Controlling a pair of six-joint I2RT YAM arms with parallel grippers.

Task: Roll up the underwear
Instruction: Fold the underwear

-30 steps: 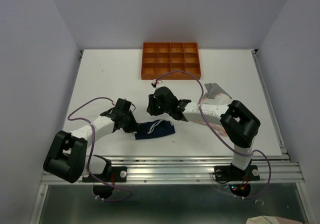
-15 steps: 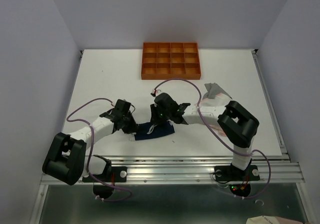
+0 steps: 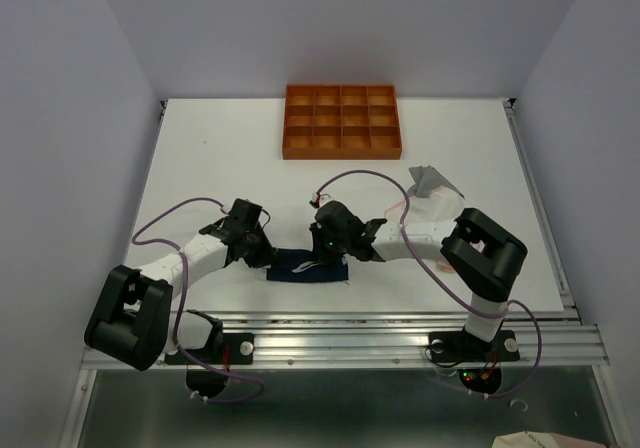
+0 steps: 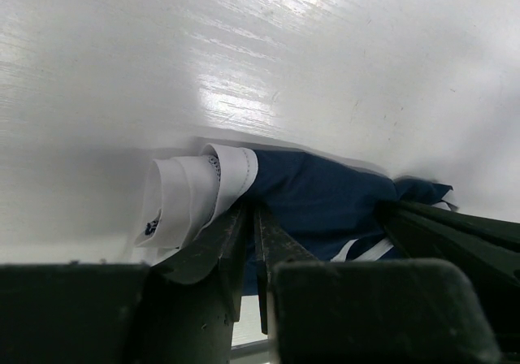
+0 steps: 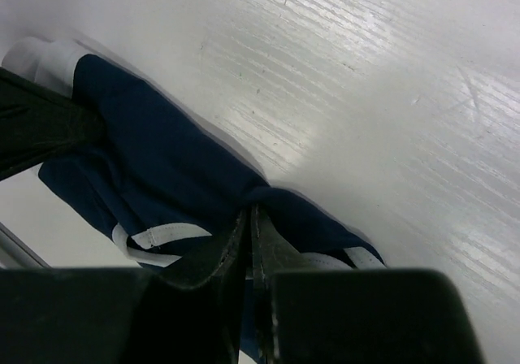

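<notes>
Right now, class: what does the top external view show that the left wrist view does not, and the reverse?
Only the top external view shows the orange tray and a pale cloth near the table's right side. Only the left wrist view shows the curled white trim at the left gripper, whose fingers are pinched on the fabric. Both views show the navy underwear lying on the white table.

Lying bunched as navy underwear (image 3: 308, 267) with curled white trim, being pinched endwise between left gripper (image 4: 252, 218) and right gripper (image 5: 248, 218).
</notes>
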